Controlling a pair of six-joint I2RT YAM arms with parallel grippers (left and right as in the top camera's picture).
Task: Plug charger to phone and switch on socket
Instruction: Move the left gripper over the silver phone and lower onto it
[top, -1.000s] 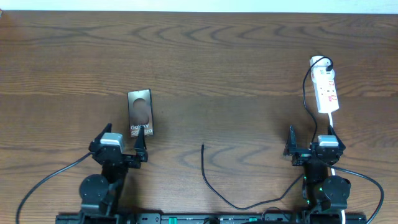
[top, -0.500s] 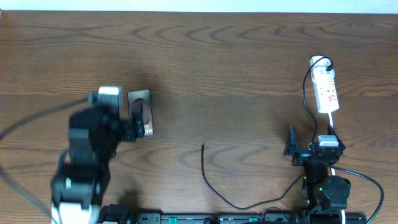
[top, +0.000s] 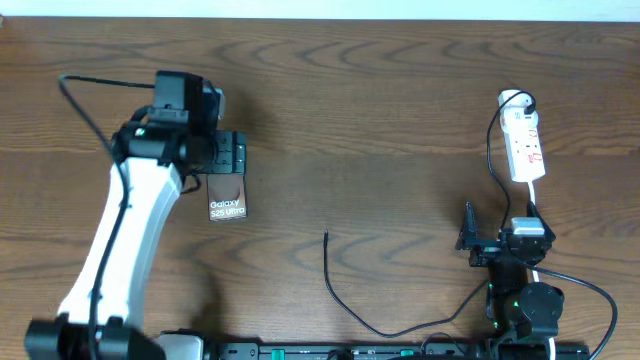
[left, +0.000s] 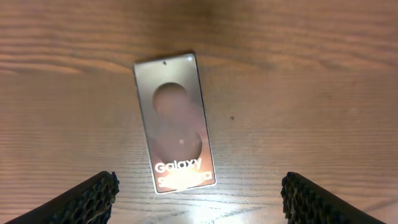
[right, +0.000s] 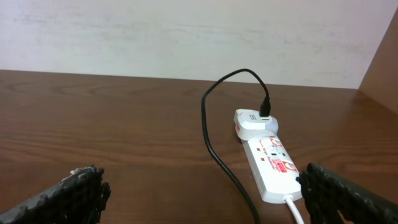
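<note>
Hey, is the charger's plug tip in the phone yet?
No, the charger tip lies loose, well apart from the phone.

Between my left gripper's (left: 200, 188) wide-spread fingers only the phone (left: 177, 118) lies flat, with bare table (left: 311, 93) either side. Ahead of my right gripper (right: 208, 190), the charger (right: 208, 137) crosses the gap, the socket (right: 270, 163) fronts the right-hand finger, and the left-hand side is free.

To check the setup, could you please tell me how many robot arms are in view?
2. The left arm is stretched out over the phone; the right arm sits folded at the near edge, below the socket. None seems hidden.
</note>
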